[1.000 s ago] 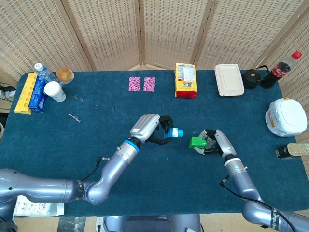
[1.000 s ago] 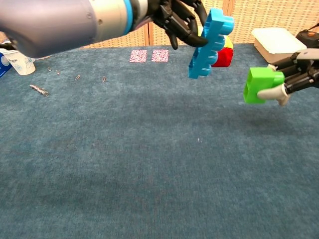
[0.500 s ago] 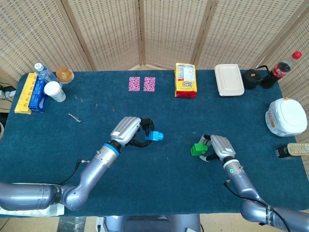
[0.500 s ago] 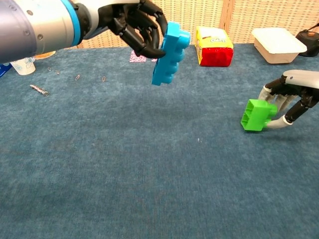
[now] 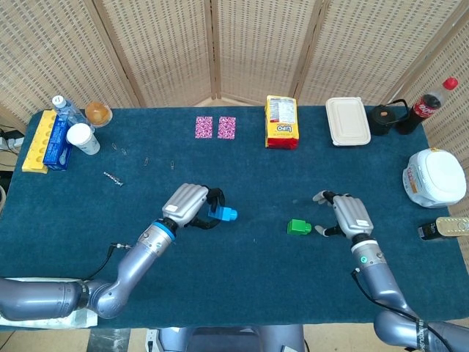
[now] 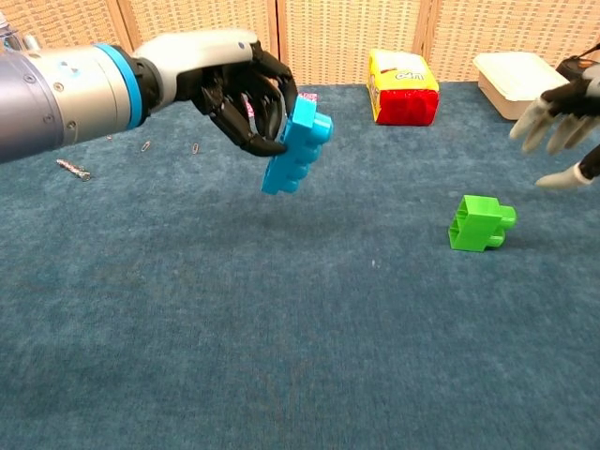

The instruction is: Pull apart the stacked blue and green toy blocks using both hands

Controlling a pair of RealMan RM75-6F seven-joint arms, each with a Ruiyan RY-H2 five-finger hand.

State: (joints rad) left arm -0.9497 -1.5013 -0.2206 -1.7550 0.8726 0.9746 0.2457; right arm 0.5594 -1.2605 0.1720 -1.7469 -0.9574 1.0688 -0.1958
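My left hand [image 5: 187, 204] [image 6: 234, 92] holds the blue block [image 5: 221, 213] [image 6: 294, 147] well above the cloth, left of centre; the block hangs tilted from the fingers. The green block [image 5: 299, 227] [image 6: 481, 223] lies alone on its side on the table, apart from the blue one. My right hand [image 5: 347, 215] [image 6: 562, 120] hovers just right of the green block with its fingers spread and nothing in them.
A yellow and red snack bag [image 5: 281, 122] [image 6: 403, 86] and a white lidded box [image 5: 347, 121] [image 6: 521, 82] stand at the back. Two pink cards [image 5: 215, 127], a cola bottle [image 5: 429, 103], a white bowl [image 5: 435, 177] and cups and boxes [image 5: 57, 136] line the table's edges.
My right hand let go of the green block, which now lies on the table, and drew back to the right, opening. My left hand carried the blue block further left and lower.
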